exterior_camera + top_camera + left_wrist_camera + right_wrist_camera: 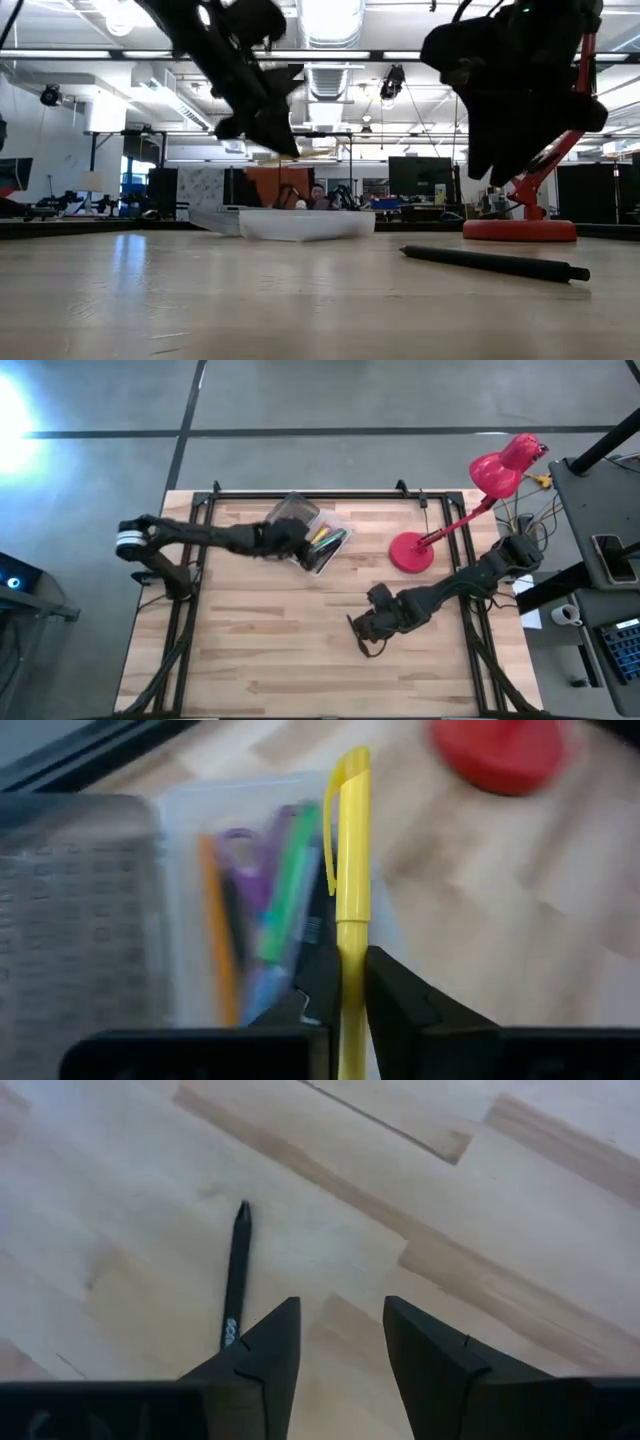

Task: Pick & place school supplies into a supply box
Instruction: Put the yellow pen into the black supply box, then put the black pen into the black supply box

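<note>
My left gripper (pixel 348 960) hovers over the supply box (pixel 335 530), shut on a yellow pen (pixel 352 850). The box is clear plastic with its ribbed lid (pixel 70 900) swung open. Inside lie purple scissors (pixel 240 860), a green marker (pixel 290 880) and an orange pencil (pixel 215 920). My right gripper (pixel 340 1330) is open, above the table toward its near right part (pixel 362 628). A black pen (pixel 236 1270) lies flat on the wood beside the right gripper's fingers, also seen in the low view (pixel 495 262). My left gripper pinches the yellow pen's barrel (pixel 352 935) between its two fingers. The pen runs along the fingers, and its capped end with the clip (pixel 345 780) sticks out beyond the fingertips. It is lifted clear, above the open box.
A red desk lamp stands with its round base (pixel 411 552) on the table's right part, behind the right arm, its head (pixel 505 465) past the far right corner. Bare wood lies across the near half of the table (pixel 270 650). A person shows far off in the room (pixel 318 196).
</note>
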